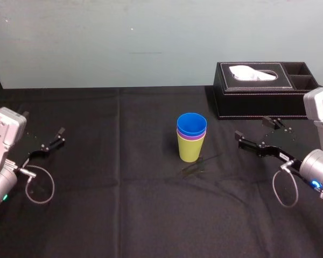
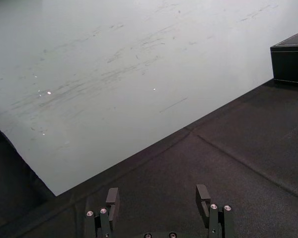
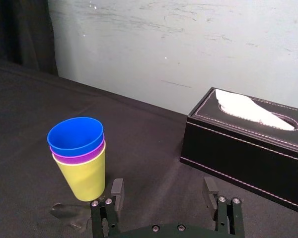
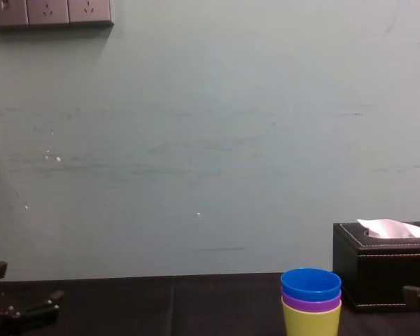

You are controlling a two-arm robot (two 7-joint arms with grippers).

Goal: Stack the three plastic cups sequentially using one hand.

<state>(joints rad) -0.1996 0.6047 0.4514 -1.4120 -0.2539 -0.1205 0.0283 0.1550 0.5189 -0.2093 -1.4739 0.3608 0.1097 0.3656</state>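
Three cups nested in one pile: yellow-green cup (image 1: 191,150) at the bottom, purple cup (image 1: 191,137) inside it, blue cup (image 1: 191,124) on top. Standing upright on the black table cloth (image 1: 124,188), out past the tips of the right claw (image 1: 253,129) and off toward its left side, not touching it. That claw spread wide open, pinching nothing. Just behind it, farther from the robot, the black tissue box (image 1: 258,97). Far off on the other side, the left claw (image 1: 43,124), parked, also spread open and empty.

Looks like the stacking part is done, with no loose cup lying around to pick up. Seems to be the letting-go and moving-away step. Next, probably just pull the right claw back toward the robot, straight and slow. Must not bump the pile on the way, likely light and easy to tip. Nothing more to grab, so no need to squeeze shut.
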